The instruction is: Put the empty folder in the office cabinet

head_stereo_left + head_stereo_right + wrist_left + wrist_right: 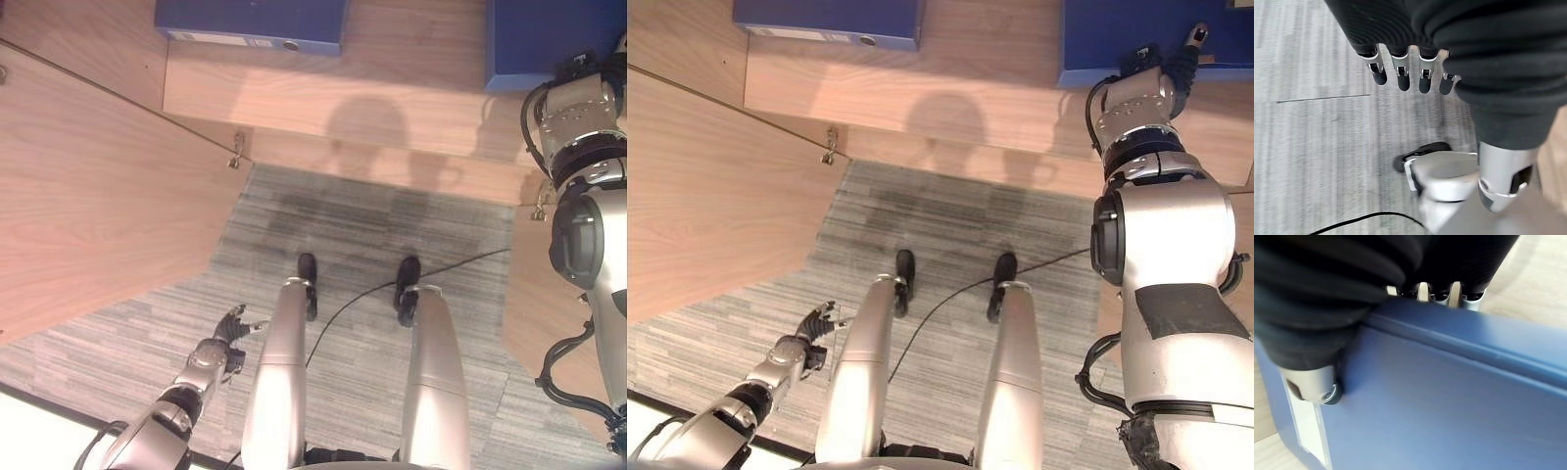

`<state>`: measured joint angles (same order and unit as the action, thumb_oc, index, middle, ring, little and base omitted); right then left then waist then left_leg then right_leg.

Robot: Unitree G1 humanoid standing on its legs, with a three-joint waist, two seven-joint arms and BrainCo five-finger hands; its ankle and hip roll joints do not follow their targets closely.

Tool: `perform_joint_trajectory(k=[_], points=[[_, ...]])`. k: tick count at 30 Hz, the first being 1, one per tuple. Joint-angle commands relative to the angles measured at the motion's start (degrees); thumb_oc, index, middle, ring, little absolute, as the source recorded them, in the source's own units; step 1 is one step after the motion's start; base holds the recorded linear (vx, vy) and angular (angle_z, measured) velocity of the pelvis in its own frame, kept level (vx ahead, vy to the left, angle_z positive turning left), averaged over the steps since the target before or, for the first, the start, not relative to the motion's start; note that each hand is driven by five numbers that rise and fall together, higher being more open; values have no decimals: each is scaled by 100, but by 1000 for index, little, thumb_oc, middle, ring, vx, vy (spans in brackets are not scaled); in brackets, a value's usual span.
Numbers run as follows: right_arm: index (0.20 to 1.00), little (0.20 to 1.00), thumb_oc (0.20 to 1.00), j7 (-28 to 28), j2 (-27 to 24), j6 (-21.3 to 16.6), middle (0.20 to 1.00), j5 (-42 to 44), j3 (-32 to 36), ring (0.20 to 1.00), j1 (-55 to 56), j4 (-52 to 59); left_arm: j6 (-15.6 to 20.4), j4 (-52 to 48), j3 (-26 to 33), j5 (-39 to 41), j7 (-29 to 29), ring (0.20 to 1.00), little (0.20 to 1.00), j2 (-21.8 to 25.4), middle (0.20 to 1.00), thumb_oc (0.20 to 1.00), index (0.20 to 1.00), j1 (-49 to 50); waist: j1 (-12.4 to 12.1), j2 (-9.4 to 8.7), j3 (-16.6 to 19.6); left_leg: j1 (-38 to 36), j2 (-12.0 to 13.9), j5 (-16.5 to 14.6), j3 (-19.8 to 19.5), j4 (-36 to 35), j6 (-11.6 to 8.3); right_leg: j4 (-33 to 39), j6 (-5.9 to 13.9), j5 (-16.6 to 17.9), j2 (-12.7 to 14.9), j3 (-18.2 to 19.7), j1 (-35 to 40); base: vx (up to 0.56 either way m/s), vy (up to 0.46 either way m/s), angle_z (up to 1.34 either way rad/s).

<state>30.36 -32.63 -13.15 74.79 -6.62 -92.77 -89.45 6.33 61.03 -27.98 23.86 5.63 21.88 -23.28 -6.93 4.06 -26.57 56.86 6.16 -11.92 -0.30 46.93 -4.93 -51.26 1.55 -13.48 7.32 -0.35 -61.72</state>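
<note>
**Blue folder gripped by the right hand on the cabinet shelf**

The blue folder lies on the wooden cabinet shelf, at the shelf's right end as seen from the head camera, where its blue cover shows at the far right edge. In the right wrist view the right hand is clamped on it: the thumb presses against the folder's broad face near the spine with its white label strip, and the fingers curl over the opposite edge, so the folder is pinched between them. The right arm reaches up and forward from the right side to the shelf.

A second blue folder lies flat toward the left end of the same shelf, well apart from the first, its spine with a white label and a round hole facing outward.

An open wooden cabinet door stands to the left of the shelf, with a metal hinge at its inner corner. Another hinge shows on the right side.

Below the shelf lies grey striped carpet floor. The left hand hangs low over the carpet, fingers relaxed and loosely extended, holding nothing.
</note>
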Motion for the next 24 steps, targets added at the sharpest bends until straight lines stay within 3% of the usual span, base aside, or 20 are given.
perform_joint_trajectory(k=[1,2,14,24], points=[[881,881,881,-117,150,80,881,-385,-100,881,248,234,-21,351,-28,90,39,1000,1000,-231,1000,1000,1000,-123,-80,103,209,-237,-18,-100,-620,-656,-56,-142,98,-1122,50,-319,919,0,0,0],[1000,1000,1000,-138,154,94,1000,-386,-109,1000,240,236,-21,360,-18,105,35,1000,1000,-231,1000,1000,1000,-160,-80,102,215,-264,-20,-86,-619,-707,-60,-119,96,-1121,56,-322,943,0,0,0],[1000,1000,1000,-495,131,205,1000,-64,-146,1000,88,225,-79,466,3,104,-94,1000,1000,-183,1000,1000,1000,-218,-129,98,293,-462,-58,91,-612,-1094,-98,157,131,-1000,100,-322,1162,1,-2,0],[1000,1000,1000,-633,-166,389,1000,-52,-42,1000,212,137,-89,320,-41,-62,-276,1000,1000,-107,1000,1000,1000,44,-242,129,326,-603,-63,213,-621,-1329,-133,360,167,-921,137,-359,1339,-2,0,1]])
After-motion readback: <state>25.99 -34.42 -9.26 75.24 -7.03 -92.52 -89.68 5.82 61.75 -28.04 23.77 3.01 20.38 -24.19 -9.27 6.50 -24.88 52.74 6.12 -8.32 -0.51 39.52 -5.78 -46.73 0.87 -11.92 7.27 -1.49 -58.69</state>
